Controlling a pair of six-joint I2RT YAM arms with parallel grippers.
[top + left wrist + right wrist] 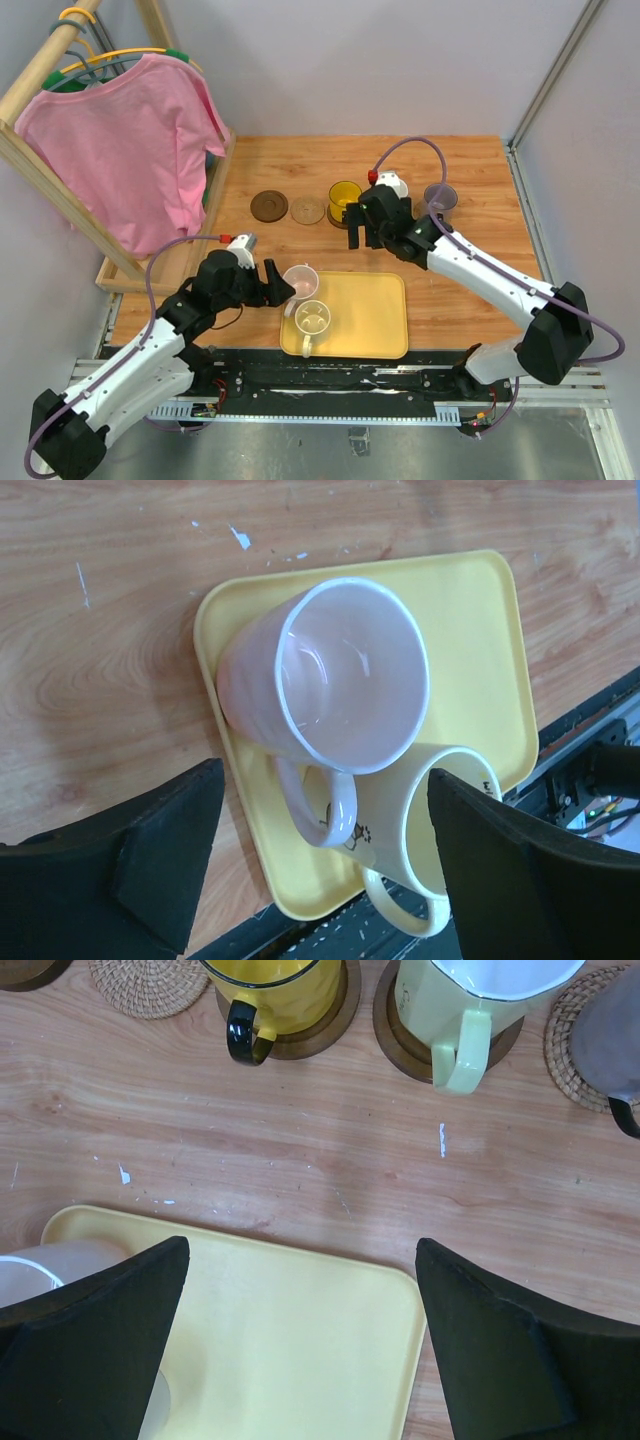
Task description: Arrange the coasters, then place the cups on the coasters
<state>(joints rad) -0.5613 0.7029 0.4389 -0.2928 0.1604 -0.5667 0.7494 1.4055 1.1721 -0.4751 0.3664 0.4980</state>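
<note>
Along the back of the table runs a row: a bare dark coaster [268, 206], a bare woven coaster [307, 210], an amber yellow cup [270, 985] on a dark coaster [340, 1015], a white-green cup [470, 1000] on another dark coaster [392, 1030], and a greyish purple cup [610, 1030] on a woven coaster [560, 1045]. The pink cup [340, 675] and the cream cup [420, 830] stand on the yellow tray [470, 630]. My left gripper [320, 860] is open, beside the pink cup with nothing between its fingers. My right gripper [300, 1340] hangs open over the tray's far edge.
A wooden rack with a pink shirt [130, 150] stands at the back left, its base frame along the table's left side. The tray [370, 310] lies near the front edge, its right half bare. A metal rail [330, 385] runs under the arm bases.
</note>
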